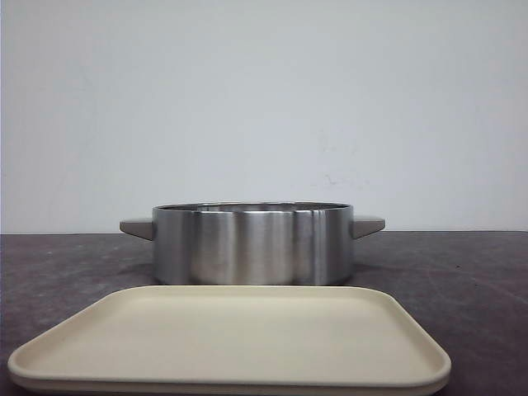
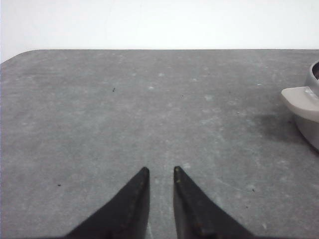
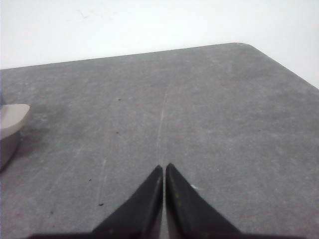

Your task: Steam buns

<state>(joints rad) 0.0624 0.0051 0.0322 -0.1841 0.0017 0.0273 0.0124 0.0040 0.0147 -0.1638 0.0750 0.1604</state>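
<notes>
Buns are nowhere in view, only a brushed steel pot (image 1: 252,243) behind an empty beige tray (image 1: 231,340). My left pincer (image 2: 161,172) stands narrowly parted, right pincer (image 3: 164,168) closed, both empty. Soft, glossy domes probably need a gentle side grip.

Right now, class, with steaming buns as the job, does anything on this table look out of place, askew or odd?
Nothing is askew or spilled: the steel pot stands upright behind the cream tray, and both pincers, left and right, hang over bare table. The one oddity is that no buns show in any view; the tray lies bare.
</notes>
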